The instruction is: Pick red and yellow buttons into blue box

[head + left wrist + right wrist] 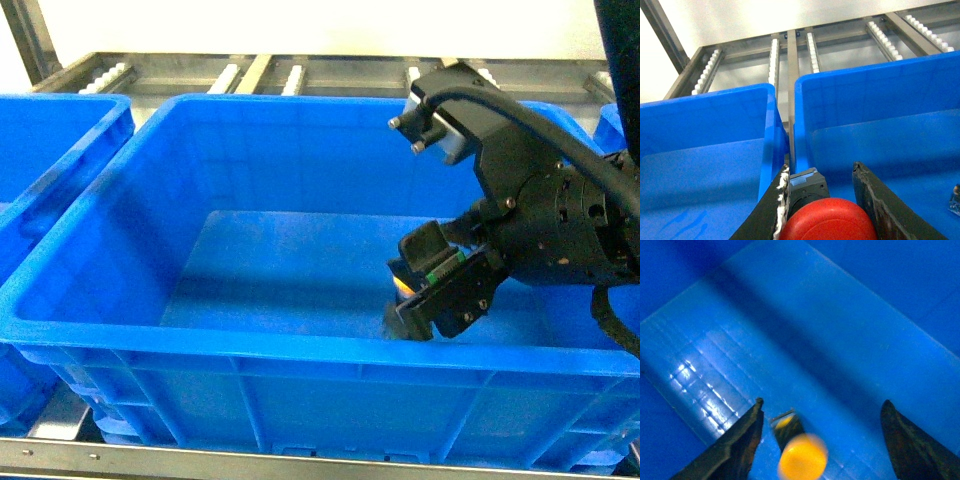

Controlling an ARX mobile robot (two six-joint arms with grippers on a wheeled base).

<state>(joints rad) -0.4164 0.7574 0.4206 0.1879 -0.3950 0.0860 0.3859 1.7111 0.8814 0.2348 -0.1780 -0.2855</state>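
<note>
Yellow button loose in the blue box, red button pinched over the gap

Right gripper (425, 285) hangs inside the blue box (120, 330), low over the floor toward the near right corner, with its jaws spread wide. In the right wrist view the two dark fingers (735, 445) stand well apart, and the yellow button (802, 457) shows between them, nearer the left finger and touching neither. The button is blurred, its black switch block tilted above the yellow cap, so whether it rests on the floor or is in the air cannot be told. In the head view only a sliver of yellow shows at the gripper's tips, just above the near wall's rim.

Left gripper (822, 205) is out of the head view. Its own wrist camera shows its jaws pressed onto the red button (827, 222), the red cap filling the space between the fingers, with the grey switch block just behind it. The gripper sits above the near rims where the blue box on the right meets a second blue crate (705, 150) on the left, over the narrow gap between them. A metal rail (792, 85) runs through that gap, toward the far edge of the roller rack (772, 55) that carries both containers. A small dark object lies at the right edge of the left wrist view, too cut off to identify.
</note>
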